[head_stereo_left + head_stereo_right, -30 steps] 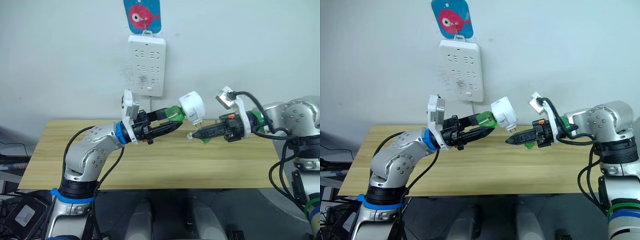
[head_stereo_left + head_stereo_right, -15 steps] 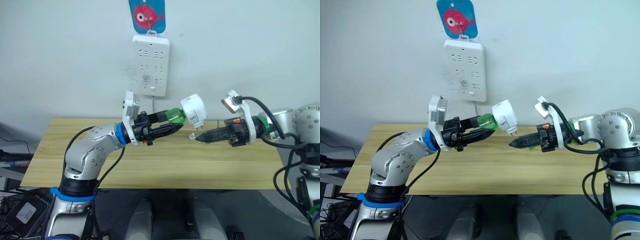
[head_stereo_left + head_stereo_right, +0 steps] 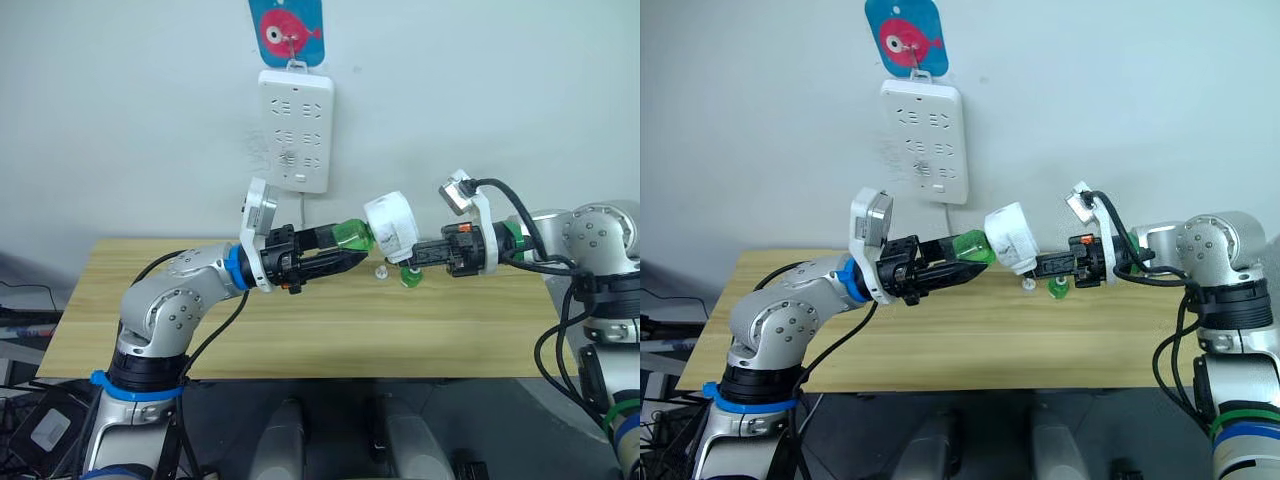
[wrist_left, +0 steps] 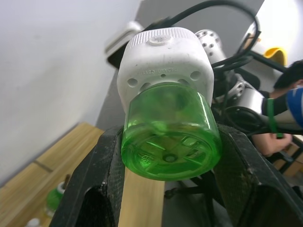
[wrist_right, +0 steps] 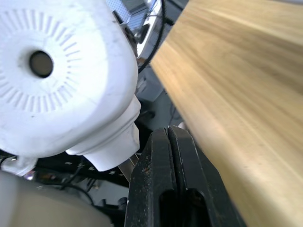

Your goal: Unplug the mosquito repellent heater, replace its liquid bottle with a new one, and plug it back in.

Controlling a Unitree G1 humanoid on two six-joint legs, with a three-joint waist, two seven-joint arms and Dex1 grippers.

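Note:
The mosquito repellent heater (image 3: pixel 392 226) is a white rounded unit held in the air above the table, well below the wall strip. A green liquid bottle (image 3: pixel 352 236) is screwed into it, and my left gripper (image 3: pixel 345 250) is shut on that bottle. The left wrist view shows the bottle's base (image 4: pixel 170 137) between my two fingers, with the heater (image 4: pixel 163 64) beyond it. My right gripper (image 3: pixel 414 252) is shut, its tips touching the heater's plug side. In the right wrist view the closed fingers (image 5: pixel 169 137) sit right beside the heater's vented face (image 5: pixel 61 80).
A white power strip (image 3: pixel 294 130) hangs on the wall under a blue fish card (image 3: pixel 287 30). Another green bottle (image 3: pixel 410 275) and a small clear cap (image 3: pixel 381 271) stand on the wooden table (image 3: pixel 300 330), below the heater.
My right gripper has moved only a little, and its tips meet the heater's plug side. The left gripper still holds the bottle and heater in about the same place.

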